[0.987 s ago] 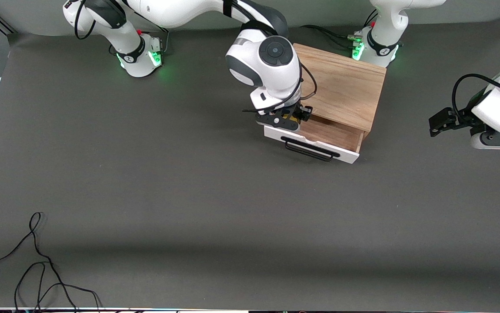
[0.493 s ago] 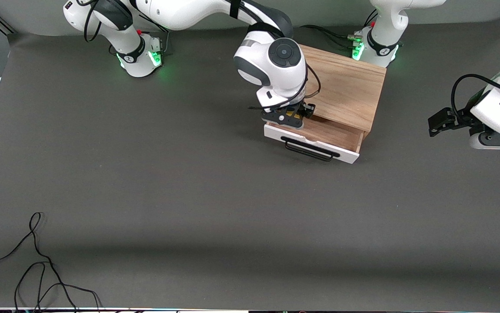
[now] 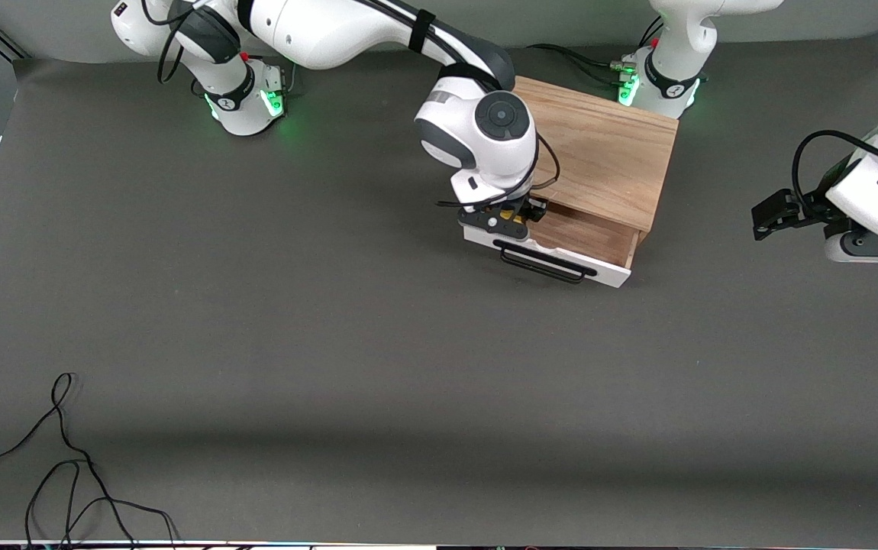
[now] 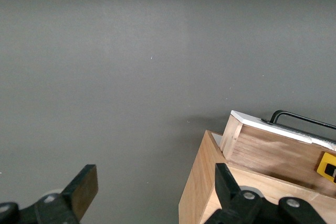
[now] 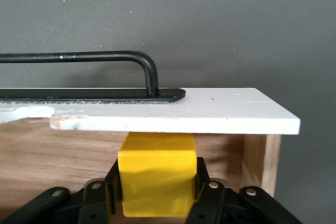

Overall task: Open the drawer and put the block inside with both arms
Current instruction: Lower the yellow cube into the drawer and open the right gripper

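Observation:
The drawer stands pulled out of the light-oak box, with its white front and black bar handle toward the front camera. My right gripper is shut on the yellow block over the drawer's end toward the right arm. In the right wrist view the block hangs just inside the white front panel, between my gripper's two fingers. I cannot tell whether it touches the drawer's floor. My left gripper waits open beside the box at the left arm's end; its fingers hold nothing.
The left wrist view shows the box's corner, the drawer front and the block inside. Loose black cables lie near the front edge toward the right arm's end. The grey table is bare in front of the drawer.
My right arm has shifted slightly toward the box and brought the block lower into the drawer's opening. The left arm and the drawer have not moved.

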